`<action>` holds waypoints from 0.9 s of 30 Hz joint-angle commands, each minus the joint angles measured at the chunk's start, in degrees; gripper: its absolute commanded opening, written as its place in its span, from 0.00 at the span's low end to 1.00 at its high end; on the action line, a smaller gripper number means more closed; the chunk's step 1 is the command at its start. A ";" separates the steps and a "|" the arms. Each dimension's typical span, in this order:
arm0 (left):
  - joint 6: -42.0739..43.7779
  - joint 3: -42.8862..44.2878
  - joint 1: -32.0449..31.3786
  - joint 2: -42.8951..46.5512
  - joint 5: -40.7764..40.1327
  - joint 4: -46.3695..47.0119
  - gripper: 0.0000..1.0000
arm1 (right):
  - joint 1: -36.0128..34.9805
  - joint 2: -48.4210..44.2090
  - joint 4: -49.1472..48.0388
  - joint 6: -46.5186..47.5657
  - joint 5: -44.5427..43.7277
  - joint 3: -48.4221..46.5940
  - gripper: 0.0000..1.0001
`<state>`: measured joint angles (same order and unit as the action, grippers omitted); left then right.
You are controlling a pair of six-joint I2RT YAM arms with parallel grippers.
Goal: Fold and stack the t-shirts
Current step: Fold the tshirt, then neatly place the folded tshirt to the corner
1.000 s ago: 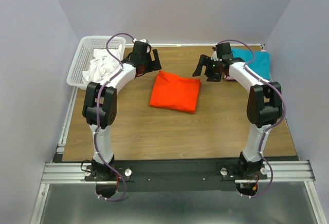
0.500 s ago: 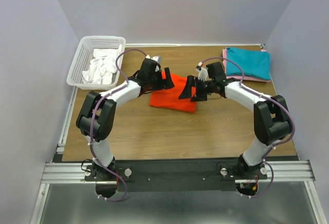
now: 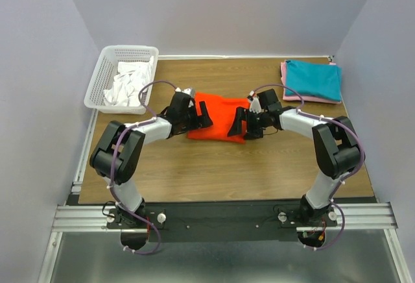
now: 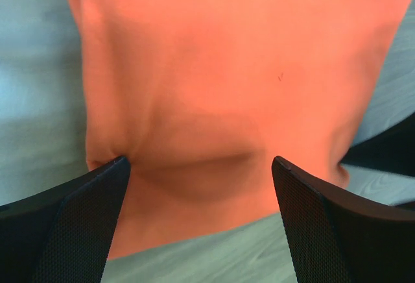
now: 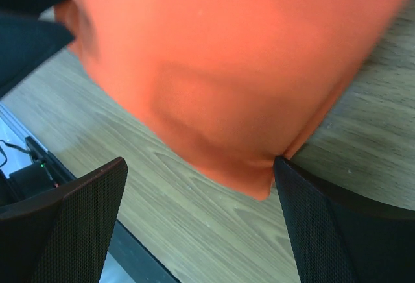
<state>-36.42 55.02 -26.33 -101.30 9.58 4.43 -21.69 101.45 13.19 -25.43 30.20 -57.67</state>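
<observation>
A folded orange-red t-shirt point(image 3: 220, 113) lies flat on the wooden table point(image 3: 214, 166), mid-back. My left gripper point(image 3: 206, 115) sits low at its left edge, jaws open and straddling the near edge of the cloth point(image 4: 227, 69). My right gripper point(image 3: 237, 122) is low at the shirt's right edge, also open. One of its fingers point(image 5: 337, 224) touches the shirt's corner point(image 5: 227, 56). Neither gripper point(image 4: 200, 161) point(image 5: 200, 163) holds anything. A teal t-shirt point(image 3: 314, 78) lies folded on a pink one point(image 3: 283, 74) at the back right. White t-shirts point(image 3: 126, 85) are crumpled in the basket.
A white mesh basket point(image 3: 97, 78) stands at the back left corner. Grey walls close in the table on three sides. The arms' metal mounting rail point(image 3: 220, 218) runs along the near edge.
Both arms swung from the back of the table inward and down to the two sides of the orange-red shirt. Both grippers stayed open.
</observation>
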 commanded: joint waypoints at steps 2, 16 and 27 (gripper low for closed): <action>-2.16 -7.47 -0.04 6.52 -1.06 -4.60 0.98 | -0.02 -2.21 -0.18 1.61 -4.44 1.07 1.00; -1.01 -2.47 1.01 33.43 -21.88 -19.00 0.98 | 0.16 -11.72 2.54 3.10 -19.48 -6.73 1.00; -6.29 -7.82 3.21 43.55 -30.77 -26.66 0.98 | 0.07 4.18 4.12 4.25 -19.21 -15.28 0.82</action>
<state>-40.53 49.41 -23.66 -60.36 -17.06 -18.24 -21.65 102.54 14.96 -22.35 13.63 -70.65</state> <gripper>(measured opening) 0.983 0.908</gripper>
